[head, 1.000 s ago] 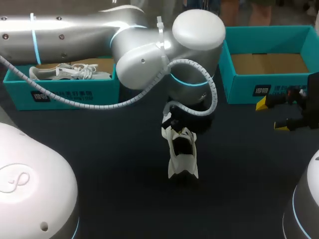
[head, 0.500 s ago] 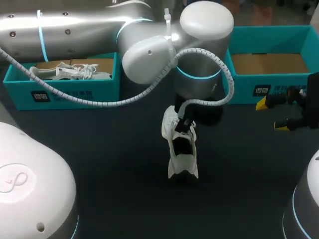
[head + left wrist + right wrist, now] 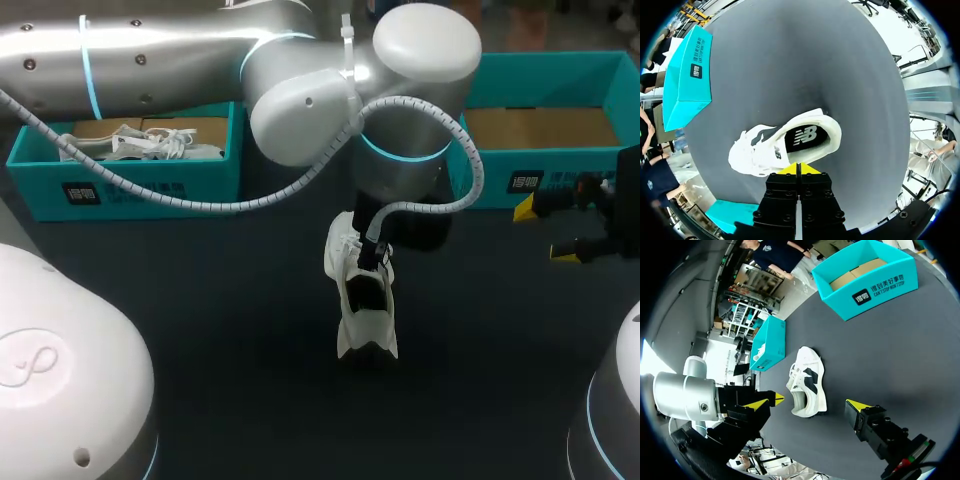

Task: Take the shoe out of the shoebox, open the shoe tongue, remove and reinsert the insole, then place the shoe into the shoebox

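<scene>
At table (image 3: 200,330) centre: shoe (image 3: 365,300) unboxed — tongue-opening stage, likely. Left gripper (image 3: 800,169) hovers above it, jaws pressed together (right gripper (image 3: 548,232): spread); next, pinch the tongue (image 3: 772,150).

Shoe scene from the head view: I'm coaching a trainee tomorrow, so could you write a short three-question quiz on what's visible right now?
1. True or false: the white shoe lies on the table, outside the left shoebox and the right shoebox.
2. The right hand is: A open; B shut on the shoe; C inside a shoebox.
3. Fill in: the second shoe lies in the ___ shoebox.
Key: 1 true; 2 A; 3 left.
</scene>
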